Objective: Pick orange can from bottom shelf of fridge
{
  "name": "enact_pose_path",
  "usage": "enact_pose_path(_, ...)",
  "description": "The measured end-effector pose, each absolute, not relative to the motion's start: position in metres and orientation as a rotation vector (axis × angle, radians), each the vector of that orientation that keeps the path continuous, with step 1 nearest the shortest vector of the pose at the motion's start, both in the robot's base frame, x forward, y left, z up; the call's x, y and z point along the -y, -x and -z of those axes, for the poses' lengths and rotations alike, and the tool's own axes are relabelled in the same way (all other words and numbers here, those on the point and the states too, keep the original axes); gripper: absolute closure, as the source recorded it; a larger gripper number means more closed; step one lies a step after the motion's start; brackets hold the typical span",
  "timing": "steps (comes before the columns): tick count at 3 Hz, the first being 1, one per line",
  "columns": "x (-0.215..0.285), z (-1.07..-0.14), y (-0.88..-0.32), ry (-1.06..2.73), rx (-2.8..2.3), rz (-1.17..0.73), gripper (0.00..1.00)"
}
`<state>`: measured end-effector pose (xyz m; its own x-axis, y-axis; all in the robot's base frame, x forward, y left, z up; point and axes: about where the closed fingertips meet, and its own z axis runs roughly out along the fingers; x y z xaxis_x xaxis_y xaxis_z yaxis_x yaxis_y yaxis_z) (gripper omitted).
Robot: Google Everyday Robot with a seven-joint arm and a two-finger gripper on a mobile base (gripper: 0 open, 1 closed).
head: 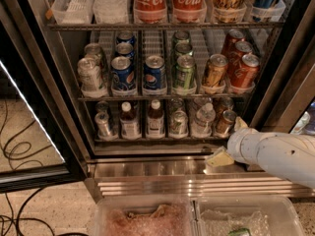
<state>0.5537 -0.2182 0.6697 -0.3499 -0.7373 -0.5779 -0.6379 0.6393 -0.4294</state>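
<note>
In the camera view, the likeliest slip is the gripper knocking the water bottle or catching the shelf lip. The orange can stands in a tight lane at the far right of the bottom shelf of the fridge. The jaws are spread wide and hold nothing. They sit just outside the shelf front, and the can is just up and left of them, not touching.

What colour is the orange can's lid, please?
Silver, best in the camera view; the gripper is just below the orange can.
</note>
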Motion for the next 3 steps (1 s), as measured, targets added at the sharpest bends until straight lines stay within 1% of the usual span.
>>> enact_pose_path(1, 0.218, -0.667, -0.558, 1.054, -2.07, 0.143, 0.0)
enact_pose_path(2, 0.239, -0.666, -0.553, 1.103, -2.026, 0.115, 0.0)
enact_pose_path(3, 0.239, -0.665, -0.553, 1.104, -2.026, 0.115, 0.0)
